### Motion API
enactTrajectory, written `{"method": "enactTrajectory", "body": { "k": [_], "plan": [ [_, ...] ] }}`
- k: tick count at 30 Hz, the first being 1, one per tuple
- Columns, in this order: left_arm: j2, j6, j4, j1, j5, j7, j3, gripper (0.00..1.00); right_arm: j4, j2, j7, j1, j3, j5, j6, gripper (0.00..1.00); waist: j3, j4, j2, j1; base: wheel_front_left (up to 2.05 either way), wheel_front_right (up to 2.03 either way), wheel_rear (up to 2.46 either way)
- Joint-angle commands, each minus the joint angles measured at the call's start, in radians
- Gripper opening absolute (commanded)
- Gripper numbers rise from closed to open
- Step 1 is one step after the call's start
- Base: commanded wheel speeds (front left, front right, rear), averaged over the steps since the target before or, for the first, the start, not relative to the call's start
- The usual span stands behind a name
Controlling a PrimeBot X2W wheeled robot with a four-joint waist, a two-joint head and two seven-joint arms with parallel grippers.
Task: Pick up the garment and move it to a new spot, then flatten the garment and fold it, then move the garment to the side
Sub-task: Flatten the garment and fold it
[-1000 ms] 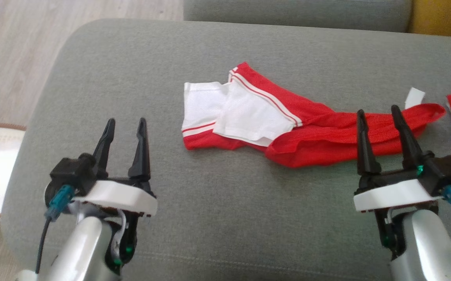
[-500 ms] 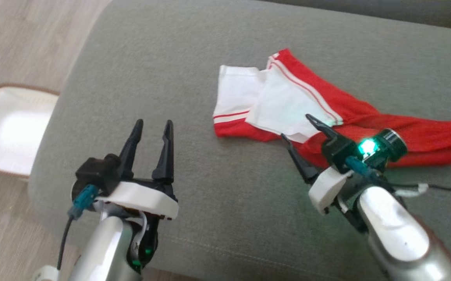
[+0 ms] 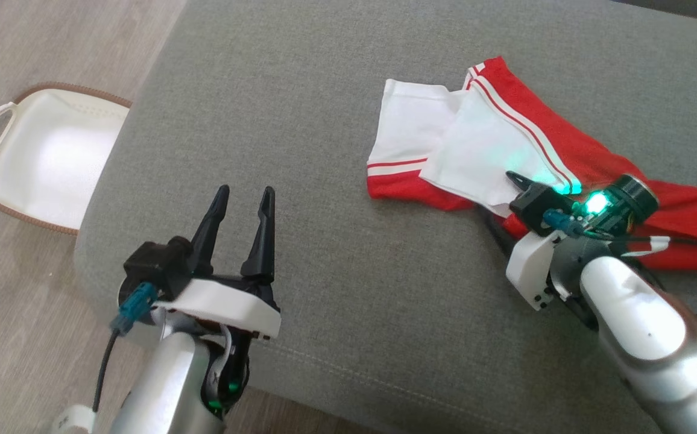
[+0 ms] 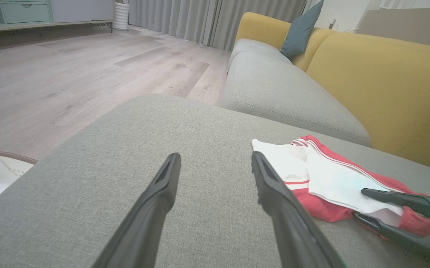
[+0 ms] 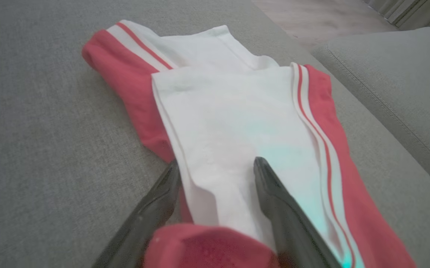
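Nearby, basket (image 3: 47, 157) on floor (image 3: 11, 337), garment (image 3: 493, 144) on cushion (image 3: 264, 120)

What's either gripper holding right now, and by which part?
Nothing is held. The right gripper, jaws open, straddles the garment at its white panel's near edge, not closed on it. The left gripper is open over the cushion.

Red end of garment (image 3: 493, 150) beyond head view's edge

l claw (image 3: 246, 191), r claw (image 5: 217, 163): both wide
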Motion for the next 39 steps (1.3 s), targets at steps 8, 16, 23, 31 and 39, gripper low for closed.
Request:
{"method": "enactTrajectory", "body": {
  "k": [8,16,23,31,39],
  "plan": [
    [0.003,0.005,-0.024,-0.044,0.006,-0.012,0.040,1.00,-0.030,0.048,-0.025,-0.028,-0.056,0.049,0.007,0.00,-0.011,-0.031,0.0000,-0.0001,0.00,0.00,0.00],
    [0.003,0.007,-0.026,-0.047,0.011,-0.012,0.040,1.00,-0.106,0.088,-0.002,-0.036,-0.109,0.126,0.007,0.00,-0.034,-0.068,0.0000,-0.0001,0.00,0.00,0.00],
    [0.003,0.005,-0.027,-0.048,0.007,-0.012,0.040,1.00,-0.167,0.080,0.033,-0.065,-0.133,0.224,0.007,0.00,-0.031,-0.068,0.0000,-0.0001,0.00,0.00,0.00],
    [0.003,0.007,-0.019,-0.038,0.011,-0.012,0.044,1.00,-0.075,0.063,0.029,-0.043,-0.255,0.168,0.007,1.00,-0.041,-0.075,0.0000,-0.0001,0.00,0.00,0.00],
    [0.003,0.000,-0.019,-0.027,0.038,-0.012,0.070,1.00,-0.053,0.114,-0.043,0.000,-0.373,0.091,0.007,1.00,-0.082,-0.131,0.0000,-0.0001,0.00,0.00,0.00]
  ]
}}
